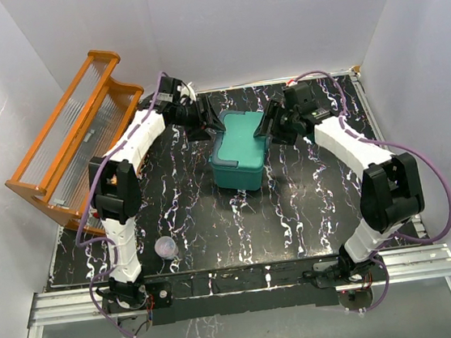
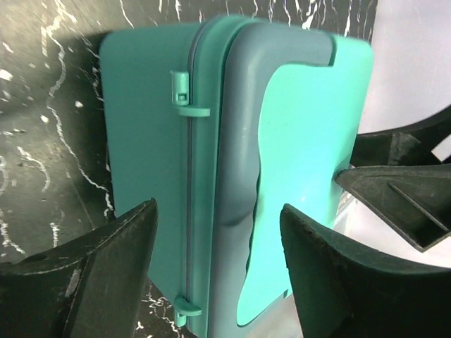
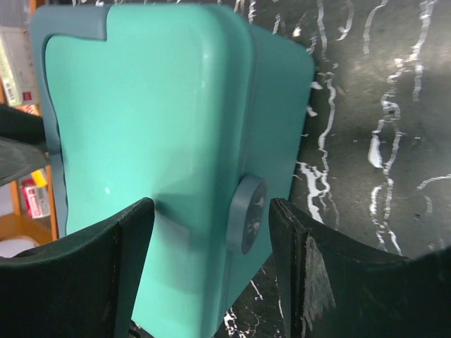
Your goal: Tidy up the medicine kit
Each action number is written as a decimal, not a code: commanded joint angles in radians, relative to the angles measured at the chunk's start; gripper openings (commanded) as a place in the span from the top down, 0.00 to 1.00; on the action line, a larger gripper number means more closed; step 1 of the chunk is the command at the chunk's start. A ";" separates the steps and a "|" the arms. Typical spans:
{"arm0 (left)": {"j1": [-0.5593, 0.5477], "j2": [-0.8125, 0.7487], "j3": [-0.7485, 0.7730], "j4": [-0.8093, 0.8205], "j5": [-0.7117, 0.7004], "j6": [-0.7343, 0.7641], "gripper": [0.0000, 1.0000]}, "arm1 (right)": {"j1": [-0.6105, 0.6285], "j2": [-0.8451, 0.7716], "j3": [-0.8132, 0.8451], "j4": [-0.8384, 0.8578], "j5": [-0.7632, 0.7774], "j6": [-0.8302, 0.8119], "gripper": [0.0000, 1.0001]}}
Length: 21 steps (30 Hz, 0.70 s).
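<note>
My left pincer [image 2: 218, 211] stands wide, and the closed teal medicine kit [image 1: 239, 144] shows in the gap between its fingers. My right pincer [image 3: 211, 204] is spread just as wide at the kit's opposite side. I cannot tell whether either one touches the lid. The kit sits mid-worktop [image 1: 215, 219] on the black marbled surface. The orange rack [image 1: 68, 146] stands well apart at the left edge.

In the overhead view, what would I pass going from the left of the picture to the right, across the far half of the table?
First the orange wooden rack → left gripper → teal box → right gripper.
</note>
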 commanded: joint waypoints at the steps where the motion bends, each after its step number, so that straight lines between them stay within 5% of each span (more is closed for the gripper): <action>1: 0.029 -0.069 0.088 -0.114 -0.126 0.053 0.29 | -0.021 -0.052 0.115 -0.103 0.137 -0.043 0.35; 4: 0.050 -0.162 0.048 -0.113 -0.173 0.070 0.21 | -0.022 -0.091 0.132 -0.143 0.181 -0.063 0.34; 7: 0.052 -0.279 -0.021 -0.116 -0.247 0.101 0.02 | -0.022 -0.128 0.118 -0.169 0.162 -0.086 0.33; 14: 0.051 -0.582 -0.271 -0.079 -0.402 0.105 0.01 | -0.008 -0.216 -0.032 -0.150 -0.034 -0.032 0.32; 21: 0.052 -0.786 -0.421 -0.082 -0.406 0.021 0.01 | 0.067 -0.269 -0.144 -0.112 -0.026 0.097 0.31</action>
